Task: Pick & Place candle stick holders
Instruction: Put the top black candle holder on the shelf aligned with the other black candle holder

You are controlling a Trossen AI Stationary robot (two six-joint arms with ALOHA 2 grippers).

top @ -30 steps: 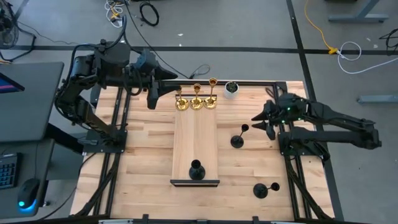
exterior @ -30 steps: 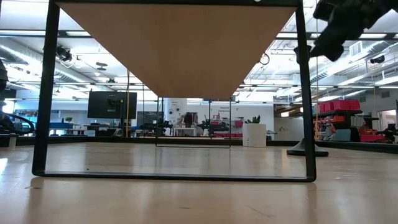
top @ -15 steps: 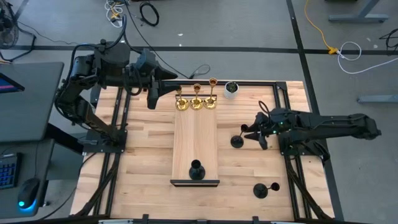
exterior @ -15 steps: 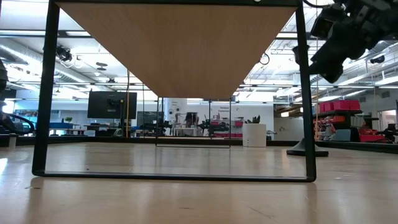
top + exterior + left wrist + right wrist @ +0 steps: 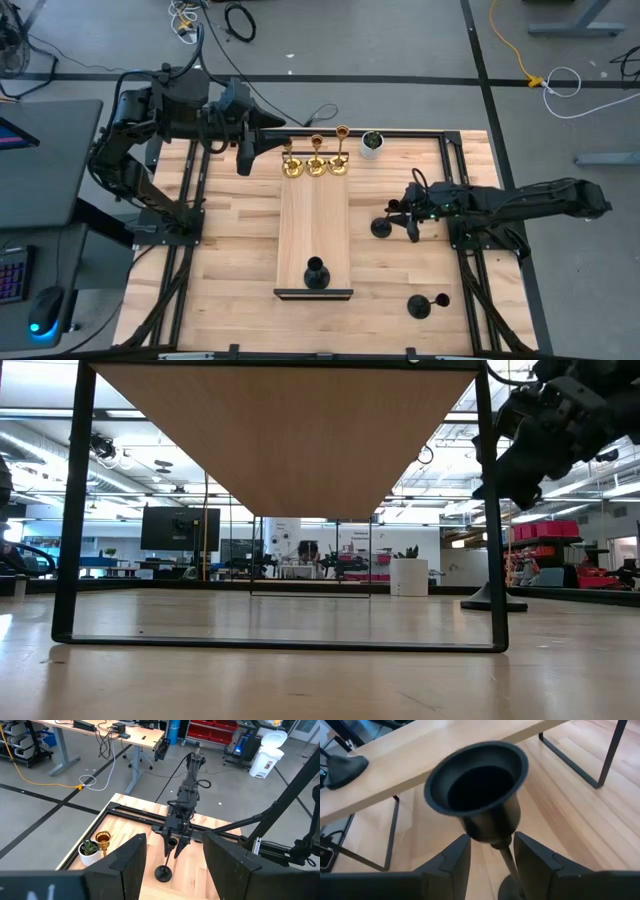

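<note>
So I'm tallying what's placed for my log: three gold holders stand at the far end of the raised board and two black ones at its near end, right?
Not quite. The high view shows the three gold holders at the far end of the raised board, but only one black holder at its near end. The right gripper is at another black holder, which stands on the table, and a third stands on the table.

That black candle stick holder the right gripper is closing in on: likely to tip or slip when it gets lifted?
Probably stiff: the black holder looks like one solid moulded piece. It may tip if nudged high up, since a thin stem carries a wide cup, though the flared base should steady it. The right gripper sits open around the narrow stem, so the holder could swing or slip if pinched off-centre.
</note>
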